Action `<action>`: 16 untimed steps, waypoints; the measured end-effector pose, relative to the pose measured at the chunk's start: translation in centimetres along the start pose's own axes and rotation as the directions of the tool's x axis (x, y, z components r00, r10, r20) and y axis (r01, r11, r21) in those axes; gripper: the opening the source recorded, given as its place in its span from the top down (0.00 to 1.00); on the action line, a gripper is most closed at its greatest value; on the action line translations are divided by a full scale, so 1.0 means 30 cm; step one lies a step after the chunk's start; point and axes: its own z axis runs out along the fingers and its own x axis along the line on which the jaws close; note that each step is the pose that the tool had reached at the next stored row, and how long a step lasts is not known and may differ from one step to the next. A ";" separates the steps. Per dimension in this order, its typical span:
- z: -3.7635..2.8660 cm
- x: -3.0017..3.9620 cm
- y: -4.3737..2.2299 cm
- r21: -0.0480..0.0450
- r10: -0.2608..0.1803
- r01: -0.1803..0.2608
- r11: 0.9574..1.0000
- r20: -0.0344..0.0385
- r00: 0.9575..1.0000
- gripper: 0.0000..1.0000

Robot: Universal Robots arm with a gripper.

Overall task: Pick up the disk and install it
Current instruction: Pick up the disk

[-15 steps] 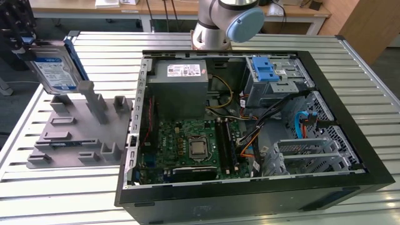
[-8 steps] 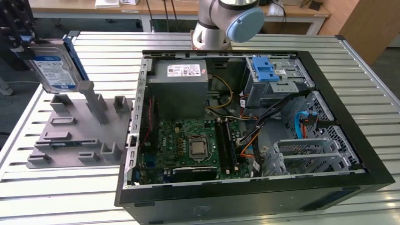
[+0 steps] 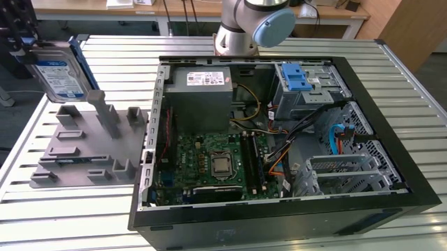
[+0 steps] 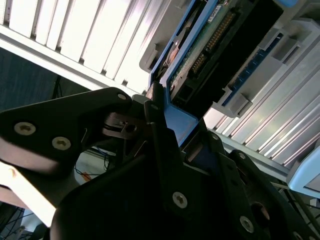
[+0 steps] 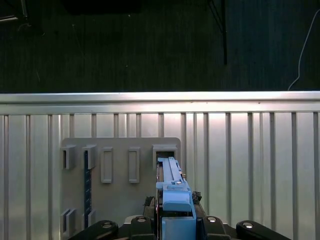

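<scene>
Partly open, the gripper (image 4: 175,117) clamps the disk (image 3: 62,73) by the blue carrier rail (image 4: 178,125) along its edge; in the second wrist view its dark fingers (image 4: 155,120) press against that rail. The disk stands on edge with its white-and-blue label showing, at the exterior view's upper left, over the far end of a grey slotted holder (image 3: 91,151). The holder lies on a slatted metal table (image 3: 70,219). Just beside the holder, toward the exterior view's right, an open computer case (image 3: 265,222) lies on its side, motherboard (image 3: 209,162) exposed. A metal drive bay (image 3: 314,94) sits in its far corner, topped by a blue latch piece (image 3: 297,78). Behind the case rises the arm's base (image 3: 241,31).
</scene>
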 end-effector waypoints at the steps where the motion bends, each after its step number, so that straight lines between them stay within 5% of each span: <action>1: -0.002 0.000 0.000 0.000 0.000 0.000 1.000 0.000 1.000 0.64; 16: -0.026 0.000 0.000 0.000 0.000 0.000 1.000 0.000 1.000 0.64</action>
